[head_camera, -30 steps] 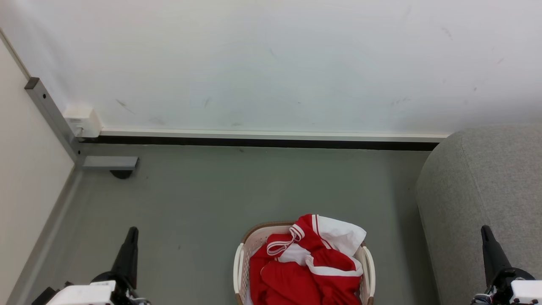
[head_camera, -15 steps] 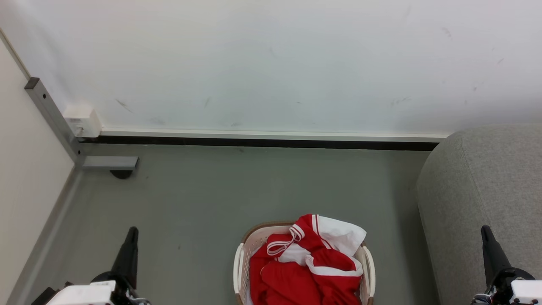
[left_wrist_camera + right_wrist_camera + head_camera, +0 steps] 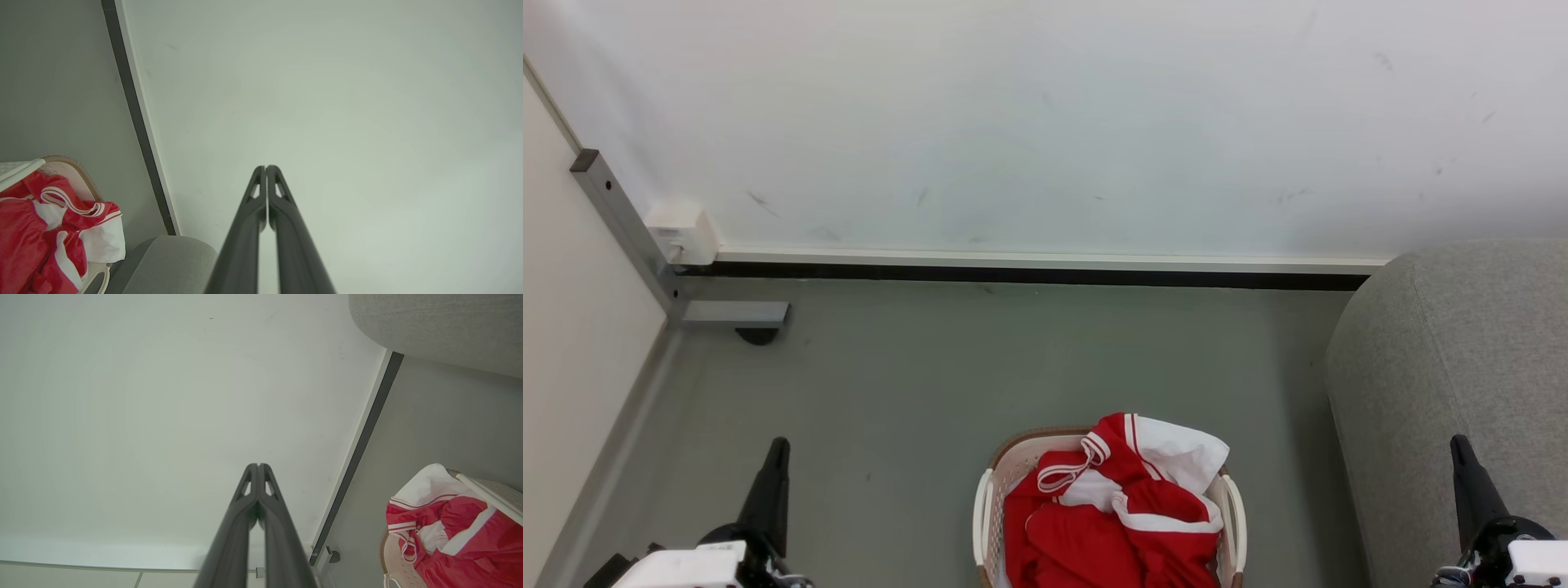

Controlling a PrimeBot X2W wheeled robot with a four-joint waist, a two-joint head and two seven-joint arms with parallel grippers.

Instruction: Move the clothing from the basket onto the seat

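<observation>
Nearest, the left tool (image 3: 778, 447) and right tool (image 3: 1458, 445) sit low at either side. Each is clenched, fingers pressed together and grasping nothing, and points toward the wall (image 3: 1045, 122). Between them, on the floor (image 3: 915, 376), stands the basket (image 3: 985, 506), its near end cut off by the head view's bottom edge. The clothing (image 3: 1111, 523) lies heaped inside it, so I judge the task not yet begun: every garment seen is left to move. The seat (image 3: 1462, 351), right of the basket and apart from it, carries no garment on the part in view. The oval basket's long axis seems to run from the robot toward the wall. A white panel of clothing spills over the far right rim, toward the seat.
</observation>
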